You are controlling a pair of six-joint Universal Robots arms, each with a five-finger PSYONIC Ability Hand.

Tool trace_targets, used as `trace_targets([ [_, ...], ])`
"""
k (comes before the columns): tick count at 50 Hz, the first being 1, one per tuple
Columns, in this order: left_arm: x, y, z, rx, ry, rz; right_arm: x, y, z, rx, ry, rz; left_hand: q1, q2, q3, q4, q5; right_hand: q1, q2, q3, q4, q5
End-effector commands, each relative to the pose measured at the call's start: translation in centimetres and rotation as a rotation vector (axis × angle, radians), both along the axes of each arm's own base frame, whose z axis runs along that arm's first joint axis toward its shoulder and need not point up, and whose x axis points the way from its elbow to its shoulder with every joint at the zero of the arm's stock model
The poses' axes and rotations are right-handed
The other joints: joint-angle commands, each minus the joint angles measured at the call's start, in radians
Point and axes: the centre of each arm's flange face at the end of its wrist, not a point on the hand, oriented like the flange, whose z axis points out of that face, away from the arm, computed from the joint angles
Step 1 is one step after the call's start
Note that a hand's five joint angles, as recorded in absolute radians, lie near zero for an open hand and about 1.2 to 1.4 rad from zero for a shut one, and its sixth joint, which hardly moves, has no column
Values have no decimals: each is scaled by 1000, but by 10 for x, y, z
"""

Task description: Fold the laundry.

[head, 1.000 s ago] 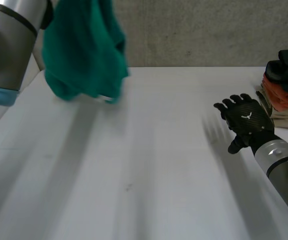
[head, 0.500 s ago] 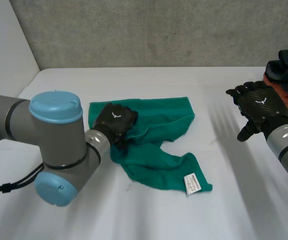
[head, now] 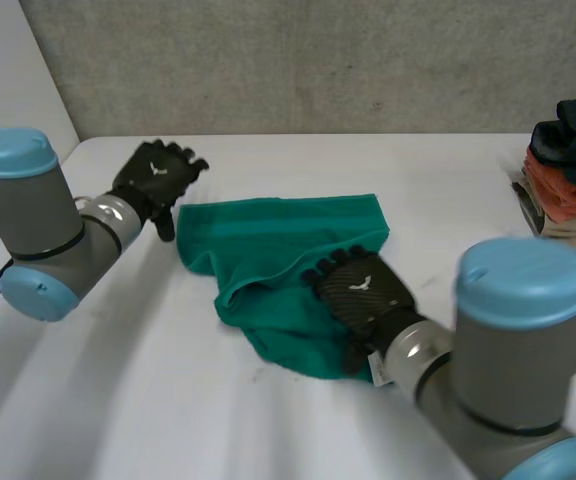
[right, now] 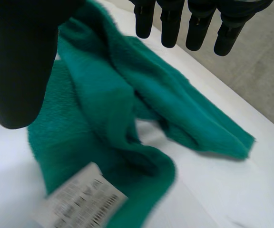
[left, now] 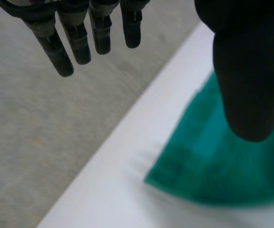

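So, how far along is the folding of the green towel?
Done: a pile of folded clothes sits at the right edge of the table, and the green towel is on the table. In hand: the right hand, open, is over the towel's near part; the left hand, open, is beside its far left corner. Left: the towel lies crumpled, so all folds remain.

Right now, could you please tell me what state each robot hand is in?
Left robot hand: open, holding nothing, beside a corner of the green towel.
Right robot hand: open, holding nothing, over the green towel.
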Motion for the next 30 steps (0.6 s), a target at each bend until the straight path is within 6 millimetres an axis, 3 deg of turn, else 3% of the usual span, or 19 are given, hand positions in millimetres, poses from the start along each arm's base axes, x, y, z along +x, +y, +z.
trace_targets([
  [1,3,-17,-42,79,-56,-145,28,1,-28,-74,-24,27,130,113,116,121,115,0,9,9,17,6],
  [10,-2,-10,-68,180,-70,-174,39,-3,-54,-102,1,42,280,262,266,271,265,121,129,130,137,127],
  [16,-10,-7,-85,212,-75,-192,41,-7,-65,-101,21,42,494,476,480,485,479,255,264,265,272,261],
  [17,-12,-5,-87,214,-77,-198,41,-8,-66,-100,25,40,544,526,530,535,529,343,352,352,359,349],
  [18,-14,-4,-88,215,-76,-204,40,-11,-65,-107,26,23,637,620,623,629,622,707,716,716,724,713],
  [19,-19,-2,-88,209,-75,-209,39,-12,-64,-112,25,14,999,981,985,990,984,952,961,961,968,958],
  [20,-21,-2,-87,201,-76,-212,38,-14,-63,-117,21,1,1168,1150,1154,1159,1153,1172,1180,1181,1188,1177],
  [21,-23,-2,-85,192,-73,-213,37,-16,-61,-122,15,-14,1169,1152,1155,1160,1154,1174,1182,1183,1190,1180],
  [25,-29,-5,-59,119,-20,-186,35,-18,-43,-168,-22,-35,1169,1152,1155,1160,1154,1174,1182,1183,1190,1180],
  [26,-30,-4,-35,81,25,-165,34,-19,-30,-189,-43,-37,1169,1152,1155,1160,1154,1174,1182,1183,1190,1180],
  [28,-30,0,-14,54,71,-143,33,-19,-14,-217,-70,-43,1169,1152,1155,1160,1154,1174,1182,1183,1190,1180],
  [29,-30,2,-4,40,96,-134,27,-25,5,-251,-96,-69,1169,1152,1155,1160,1154,1174,1182,1183,1190,1180],
  [30,-28,7,17,6,138,-119,24,-29,13,-265,-107,-82,1169,1152,1155,1160,1154,1174,1182,1183,1190,1180],
])
